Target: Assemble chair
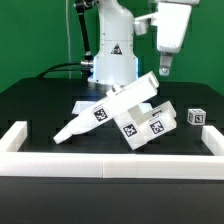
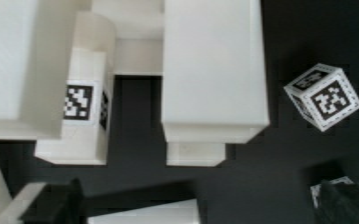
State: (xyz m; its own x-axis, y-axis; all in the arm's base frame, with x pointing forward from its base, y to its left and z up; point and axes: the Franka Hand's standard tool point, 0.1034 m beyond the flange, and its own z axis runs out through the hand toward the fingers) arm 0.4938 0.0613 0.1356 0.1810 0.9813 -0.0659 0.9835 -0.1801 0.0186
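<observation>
From the exterior view's left, a slanted bar (image 1: 76,127) reaches down to the table (image 1: 35,105) and seems joined at its upper end to the rest of the chair (image 1: 128,108). The chair is a tilted cluster of white slabs and bars lying mid-table behind the border rail (image 1: 110,160). Several parts look joined, but I judge the job unfinished. Nothing stands as a seat, and one small tagged block (image 1: 197,117) lies apart on the right, not yet fitted. My gripper (image 1: 165,69) hangs above the cluster's right end, fingers spread, holding nothing.

White glossy arm (image 1: 105,30), black warning triangle (image 1: 116,47), black cables (image 1: 60,68), dark fingers (image 1: 165,66)
</observation>
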